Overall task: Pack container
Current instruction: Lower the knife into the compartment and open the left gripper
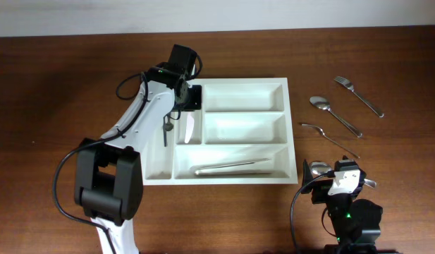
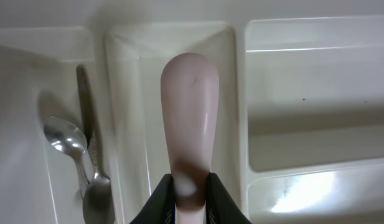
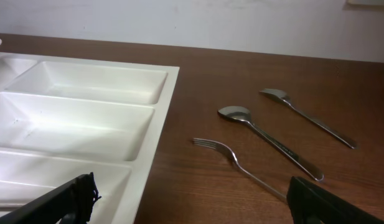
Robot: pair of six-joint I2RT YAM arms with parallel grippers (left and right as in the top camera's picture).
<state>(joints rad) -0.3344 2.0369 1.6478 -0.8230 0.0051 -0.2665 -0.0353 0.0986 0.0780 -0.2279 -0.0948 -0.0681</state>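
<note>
1. Right claw sits at the lower right of the overhead view, well above the surface. Its fingers stand wide apart and nothing is between them. In the right wrist view they frame the lower corners.
2. The tray lies in the middle of the overhead view, just left of the right claw. Its far right corner fills the left half of the right wrist view.
3. The long compartment along the tray's bottom edge holds one long metal utensil, lying lengthwise.
4. Right of the tray four pieces lie apart on the bare surface. A spoon under the right claw comes first, then the near fork, then the other loose spoon, then the far fork.
5. Left claw reaches over the tray's upper left and is clamped on a pale utensil. Its kind cannot be told.
6. In the left wrist view the claw pinches the utensil's lower end, and its rounded tip points up the frame. It hangs over the second narrow compartment. I cannot tell whether it touches the floor there.
7. The tray wall separates that slot from the short compartments at the right of the frame.
8. The leftmost narrow compartment holds two spoons, overlapping.
</note>
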